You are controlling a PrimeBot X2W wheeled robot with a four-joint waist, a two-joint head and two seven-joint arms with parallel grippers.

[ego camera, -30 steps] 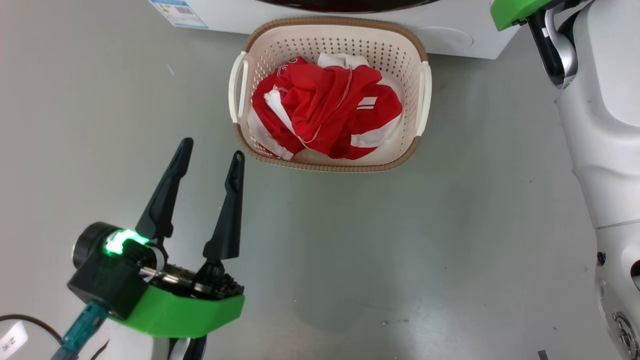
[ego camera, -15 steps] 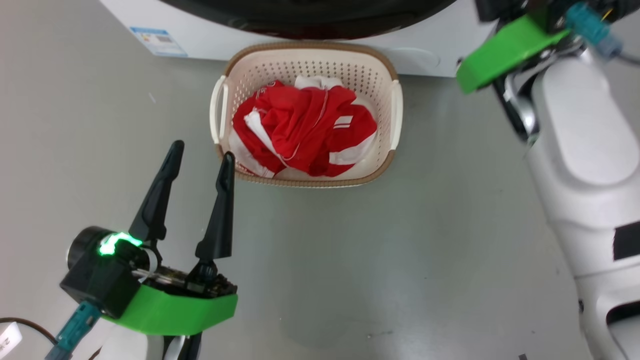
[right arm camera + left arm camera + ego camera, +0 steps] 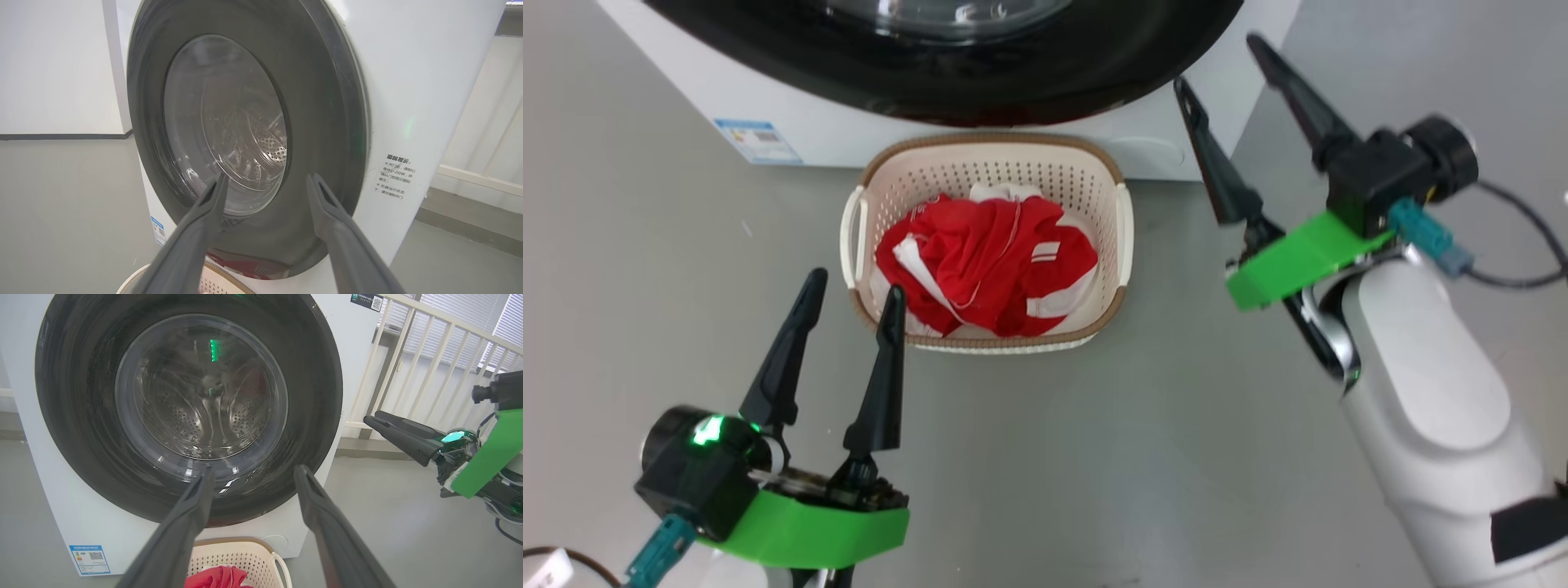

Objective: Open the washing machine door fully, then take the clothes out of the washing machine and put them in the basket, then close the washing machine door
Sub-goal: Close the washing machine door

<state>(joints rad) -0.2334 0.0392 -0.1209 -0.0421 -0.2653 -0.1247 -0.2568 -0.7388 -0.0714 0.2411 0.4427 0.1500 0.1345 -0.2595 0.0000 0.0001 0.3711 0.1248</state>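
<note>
Washing machine door sits flush on washing machine, shut by the look of it. Clothes lie heaped in basket, parked just below door for short drop. Your left gripper is spread wide, empty, at basket's near corner. Your right gripper is likewise open, empty, just off door's edge. Against half-second-earlier frame, head camera has tilted up and right gripper's fingers now show.

The washing machine door is glossy black around a clear glass window; the drum behind it is probably perforated steel. The washing machine body is smooth white. The basket is cream perforated plastic, the clothes are soft red cloth, and the floor is smooth grey with a weak shine.
</note>
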